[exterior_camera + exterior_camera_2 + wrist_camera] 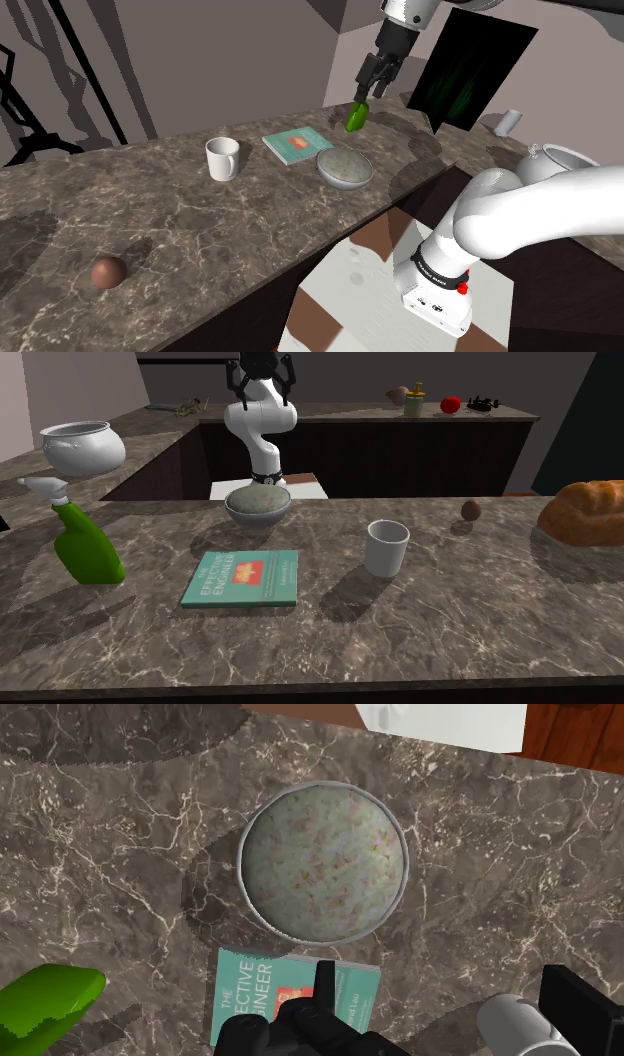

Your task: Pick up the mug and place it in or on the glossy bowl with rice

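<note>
1. In the shoulder view, we see the pincer (pixel 368 96) hanging high over the far end of the table (pixel 200 220), its fingers apart and nothing between them.
2. The white mug (pixel 222 158) stands upright on the table, well to that view's left of the pincer, with its handle turned to the right.
3. The grey bowl (pixel 345 181), heaped with speckled rice, sits near the table's right edge. A teal book (pixel 297 145) lies between mug and bowl, a little farther back.
4. A green spray bottle (pixel 355 120) stands behind the bowl, and a brown ball (pixel 107 271) lies near us on the left.
5. In the second exterior view, we face the arm. The pincer (pixel 262 374) is open at the top, above the bowl (pixel 258 518) at the far edge.
6. The mug (pixel 387 546) stands to the right of the book (pixel 243 578), apart from both it and the bowl. The spray bottle (pixel 85 547) is at the left.
7. In the wrist view, we look straight down on the bowl (pixel 241 864), with the book (pixel 250 994) close to its rim.
8. The mug (pixel 515 1026) shows below the open pincer (pixel 450 1001), between its fingers but far beneath and not held.
</note>
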`<move>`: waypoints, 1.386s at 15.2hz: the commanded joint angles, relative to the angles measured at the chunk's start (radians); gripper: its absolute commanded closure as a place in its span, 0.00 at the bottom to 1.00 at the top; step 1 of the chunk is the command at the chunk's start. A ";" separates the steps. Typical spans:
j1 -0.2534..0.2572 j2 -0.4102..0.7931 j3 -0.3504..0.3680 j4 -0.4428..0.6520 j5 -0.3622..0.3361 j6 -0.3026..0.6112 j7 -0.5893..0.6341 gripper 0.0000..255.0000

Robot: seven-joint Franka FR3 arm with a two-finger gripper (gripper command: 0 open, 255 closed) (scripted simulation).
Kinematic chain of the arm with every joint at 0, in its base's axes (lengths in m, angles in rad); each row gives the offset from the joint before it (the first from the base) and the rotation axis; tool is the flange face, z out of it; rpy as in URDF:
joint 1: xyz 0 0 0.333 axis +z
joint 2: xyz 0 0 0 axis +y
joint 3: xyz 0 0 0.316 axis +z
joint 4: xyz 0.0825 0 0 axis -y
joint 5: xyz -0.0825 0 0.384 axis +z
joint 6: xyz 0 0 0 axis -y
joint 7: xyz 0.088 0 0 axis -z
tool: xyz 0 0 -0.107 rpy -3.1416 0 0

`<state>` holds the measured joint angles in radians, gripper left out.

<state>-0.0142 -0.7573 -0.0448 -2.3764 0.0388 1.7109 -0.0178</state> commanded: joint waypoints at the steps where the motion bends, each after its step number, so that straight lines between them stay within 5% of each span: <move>1: 0.000 0.000 0.000 0.000 0.000 0.000 0.000 0.00; 11: 0.039 0.314 0.103 0.056 0.048 0.249 0.119 0.00; 21: 0.066 0.680 0.183 0.244 0.028 0.417 0.245 0.00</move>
<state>0.0492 -0.1129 0.1318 -2.1441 0.0705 2.1046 0.2157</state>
